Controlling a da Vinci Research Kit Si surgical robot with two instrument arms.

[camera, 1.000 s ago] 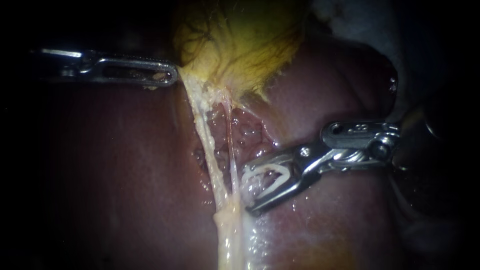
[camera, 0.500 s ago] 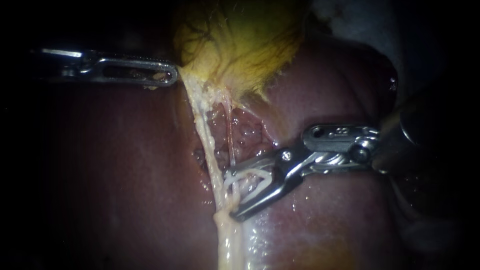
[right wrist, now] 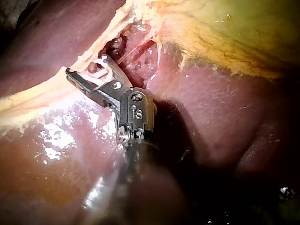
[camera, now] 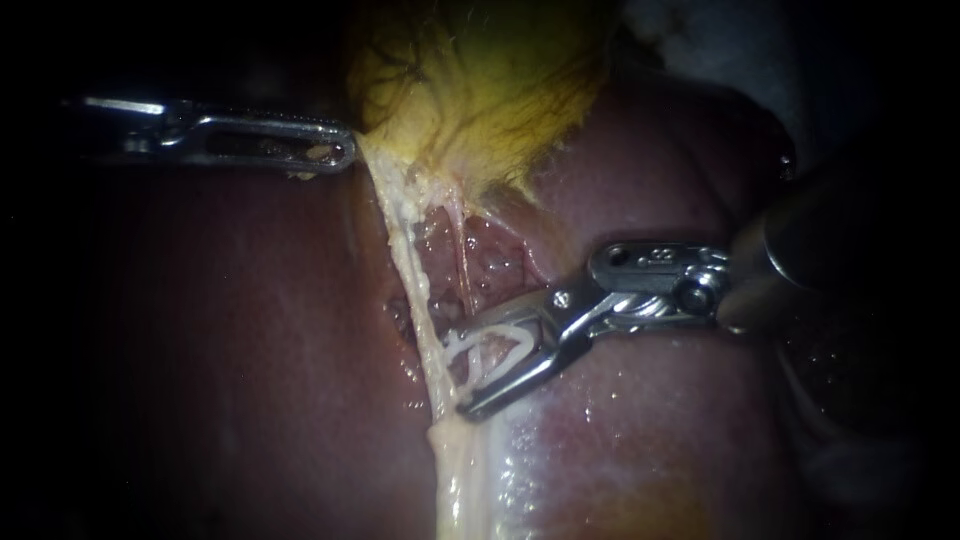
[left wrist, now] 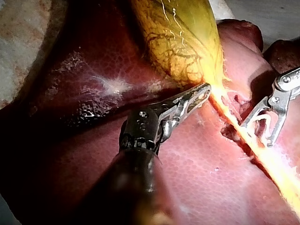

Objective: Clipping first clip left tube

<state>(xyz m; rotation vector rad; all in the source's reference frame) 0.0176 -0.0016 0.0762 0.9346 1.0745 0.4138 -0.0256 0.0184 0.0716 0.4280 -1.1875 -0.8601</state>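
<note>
Endoscope view: at 10 o'clock the slender steel left instrument [camera: 335, 152] has its claw closed on the lower edge of the veined yellow gallbladder [camera: 480, 90] at 12. The pale stringy left tube [camera: 410, 270] runs from there toward 6 over the dark red liver [camera: 250, 330]. From 3 o'clock, the right instrument [camera: 460, 372] carries an open white plastic clip [camera: 500, 345] in its spread claw, mouth against that tube.

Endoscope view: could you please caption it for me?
Left instrument grips gallbladder; right instrument holds a clip at the tubes.

Silvery, slotted left instrument [camera: 338, 150]; silvery, screw-hinged right instrument [camera: 460, 372].
</note>
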